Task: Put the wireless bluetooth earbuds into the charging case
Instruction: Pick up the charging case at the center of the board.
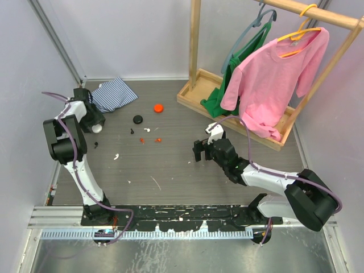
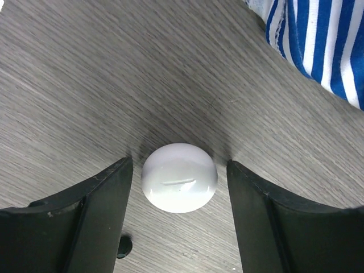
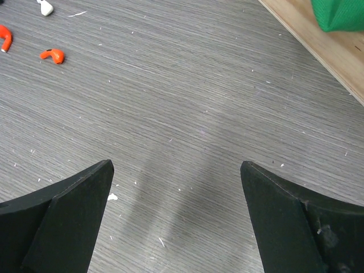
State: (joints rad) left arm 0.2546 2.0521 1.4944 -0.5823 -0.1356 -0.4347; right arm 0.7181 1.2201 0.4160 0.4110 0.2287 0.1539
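White charging case (image 2: 179,177) between left fingers (image 2: 96,216), touching neither; earbuds (image 1: 158,139) well apart

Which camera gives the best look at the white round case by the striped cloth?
The left wrist view: the white round case fills the middle, between the left pincer's open fingers. The top external view shows it only as a small white spot beside that arm. The right wrist view misses it.
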